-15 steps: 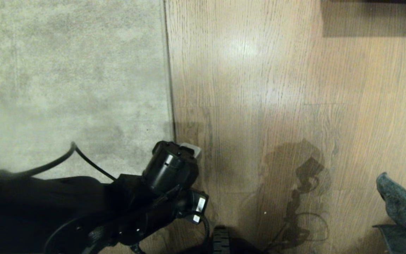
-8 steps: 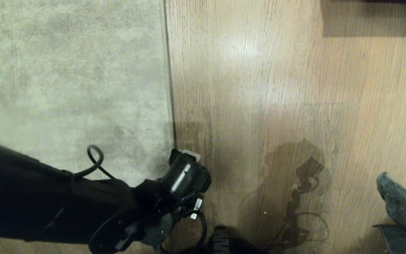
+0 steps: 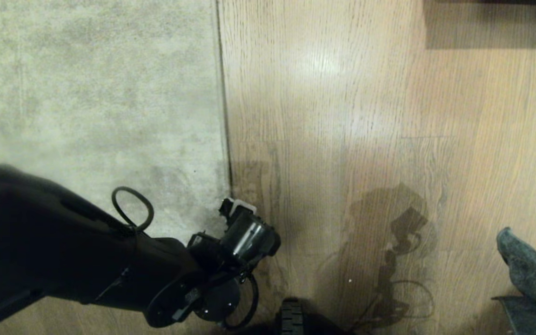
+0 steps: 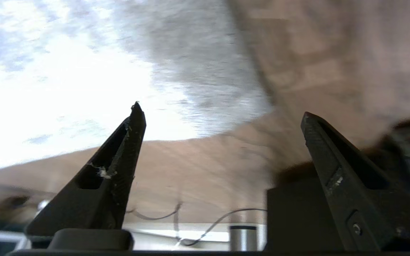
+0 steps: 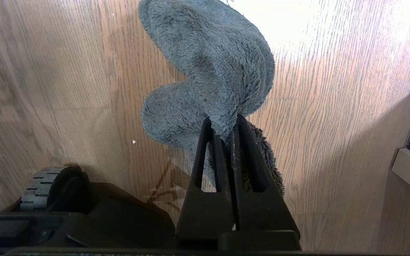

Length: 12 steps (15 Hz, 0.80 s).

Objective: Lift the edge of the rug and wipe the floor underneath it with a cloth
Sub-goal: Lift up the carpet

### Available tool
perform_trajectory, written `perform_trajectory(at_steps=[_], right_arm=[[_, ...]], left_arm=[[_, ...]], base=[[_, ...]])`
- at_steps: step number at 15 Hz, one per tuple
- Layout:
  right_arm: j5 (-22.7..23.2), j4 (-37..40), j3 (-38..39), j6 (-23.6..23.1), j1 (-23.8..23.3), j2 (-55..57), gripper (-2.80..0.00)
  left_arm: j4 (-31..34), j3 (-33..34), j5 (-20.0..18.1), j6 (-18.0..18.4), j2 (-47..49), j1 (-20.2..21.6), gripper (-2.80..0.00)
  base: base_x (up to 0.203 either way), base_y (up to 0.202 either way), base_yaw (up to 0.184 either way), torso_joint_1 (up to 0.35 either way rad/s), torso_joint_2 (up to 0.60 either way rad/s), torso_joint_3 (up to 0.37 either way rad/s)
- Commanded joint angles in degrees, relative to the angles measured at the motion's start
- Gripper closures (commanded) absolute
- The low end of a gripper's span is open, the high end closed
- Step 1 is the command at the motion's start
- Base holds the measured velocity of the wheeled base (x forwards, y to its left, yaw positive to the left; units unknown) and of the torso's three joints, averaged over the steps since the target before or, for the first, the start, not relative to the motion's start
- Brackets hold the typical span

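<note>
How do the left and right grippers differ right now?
The left gripper has its jaws spread wide and empty; the right gripper has jaws shut on the cloth. The left sits at the rug edge corner; the right hangs over bare floor. Both have black tapered jaws.
</note>
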Motion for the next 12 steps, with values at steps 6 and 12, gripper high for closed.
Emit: perform_trajectory(at_steps=[6,12], right_arm=[[0.0,0.0,0.0,0.0,0.0,0.1,0.0],[0.0,0.0,0.0,0.0,0.0,0.1,0.0]], left_arm=[[-3.2,-3.0,10.2,4.1,5.8,4.2,-2.8],[-8.4,-11.2,11.0,4.5,11.8,4.9,-2.8]], base=[[0.0,0.0,0.0,0.0,0.0,0.0],[0.0,0.0,0.0,0.0,0.0,0.0]])
